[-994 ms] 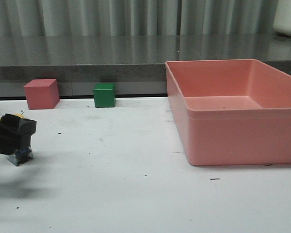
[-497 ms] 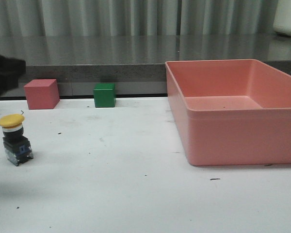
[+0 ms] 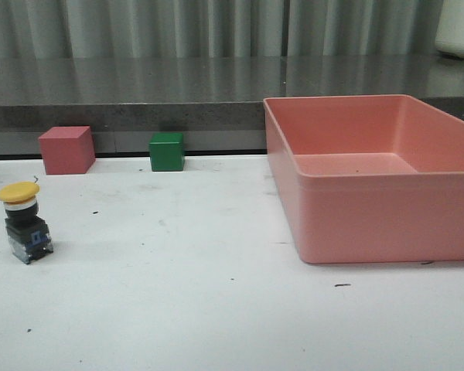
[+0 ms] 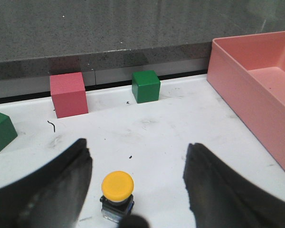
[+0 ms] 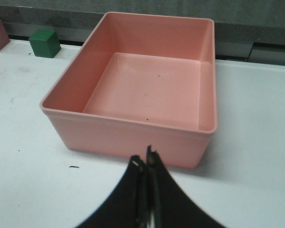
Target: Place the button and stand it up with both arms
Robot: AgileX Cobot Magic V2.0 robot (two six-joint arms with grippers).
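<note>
A white table (image 3: 216, 309), scuffed with small dark marks, runs back to a grey stone ledge (image 3: 139, 108) with pale curtains behind. The button (image 3: 23, 222) stands upright near the table's left edge: round yellow cap on top, black collar below, blocky black-grey base with blue bits resting on the surface. Nothing touches it. The left gripper (image 4: 137, 190) hangs above it with fingers spread wide, the button between them and clear of both. The right gripper (image 5: 146, 164) has its fingers pressed together, holding nothing, near the pink bin (image 3: 356, 232) on the right. A pink cube (image 3: 66, 149) and green cube (image 3: 166, 151) sit against the ledge. Bare table lies between button and bin.
</note>
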